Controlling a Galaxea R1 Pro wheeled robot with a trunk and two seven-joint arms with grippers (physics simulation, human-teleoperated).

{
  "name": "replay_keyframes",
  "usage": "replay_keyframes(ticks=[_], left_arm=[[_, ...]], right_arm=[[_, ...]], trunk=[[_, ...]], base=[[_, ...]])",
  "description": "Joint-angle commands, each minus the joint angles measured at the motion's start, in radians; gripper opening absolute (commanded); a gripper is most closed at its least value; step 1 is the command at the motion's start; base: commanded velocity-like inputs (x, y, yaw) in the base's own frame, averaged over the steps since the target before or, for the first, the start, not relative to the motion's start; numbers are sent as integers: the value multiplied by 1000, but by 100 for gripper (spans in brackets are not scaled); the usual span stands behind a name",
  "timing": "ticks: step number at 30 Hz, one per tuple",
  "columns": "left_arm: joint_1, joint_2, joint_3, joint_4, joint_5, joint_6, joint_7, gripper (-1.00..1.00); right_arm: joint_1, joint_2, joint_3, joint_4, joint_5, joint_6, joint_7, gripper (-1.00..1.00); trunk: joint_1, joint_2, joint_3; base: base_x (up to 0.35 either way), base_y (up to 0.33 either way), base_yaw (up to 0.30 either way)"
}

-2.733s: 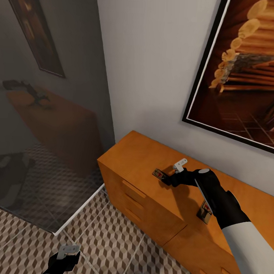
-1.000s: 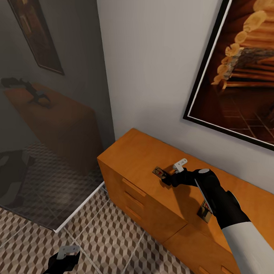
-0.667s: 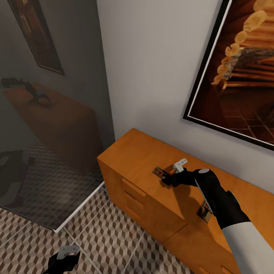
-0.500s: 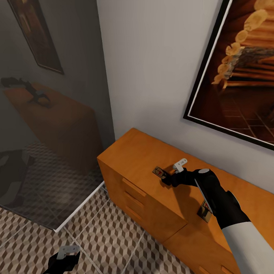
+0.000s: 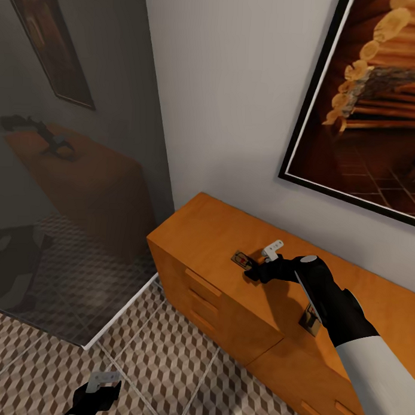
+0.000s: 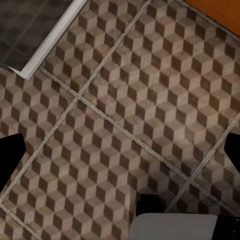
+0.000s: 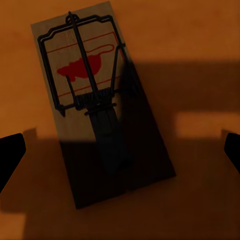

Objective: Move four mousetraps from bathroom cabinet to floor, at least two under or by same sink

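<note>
Above a mousetrap [image 7: 95, 125] on the cabinet [image 5: 200, 231], right gripper [image 5: 260, 264] spread.

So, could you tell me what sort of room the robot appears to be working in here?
Probably a bathroom: a glass shower screen with a white threshold stands beside the orange-brown cabinet, the floor is cube-patterned tile, and a framed picture hangs on the wall.

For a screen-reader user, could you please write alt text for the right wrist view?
A brown wooden mousetrap with dark wire parts and a red mouse print lies flat on the orange-brown cabinet top, half in dark shadow. The right gripper's black fingertips sit at either edge, apart and off the trap.
</note>
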Motion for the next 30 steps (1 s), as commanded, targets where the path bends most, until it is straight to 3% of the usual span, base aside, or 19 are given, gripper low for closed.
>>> replay_keyframes(ticks=[1, 30], left_arm=[[-2, 0, -8, 4, 9, -7, -2, 100], [-2, 0, -8, 4, 9, -7, -2, 100]], right_arm=[[-1, -1, 1, -1, 11, 2, 8, 100], [-1, -1, 0, -1, 10, 2, 8, 100]], trunk=[[1, -2, -2], [1, -2, -2]], base=[[0, 0, 0], [0, 0, 0]])
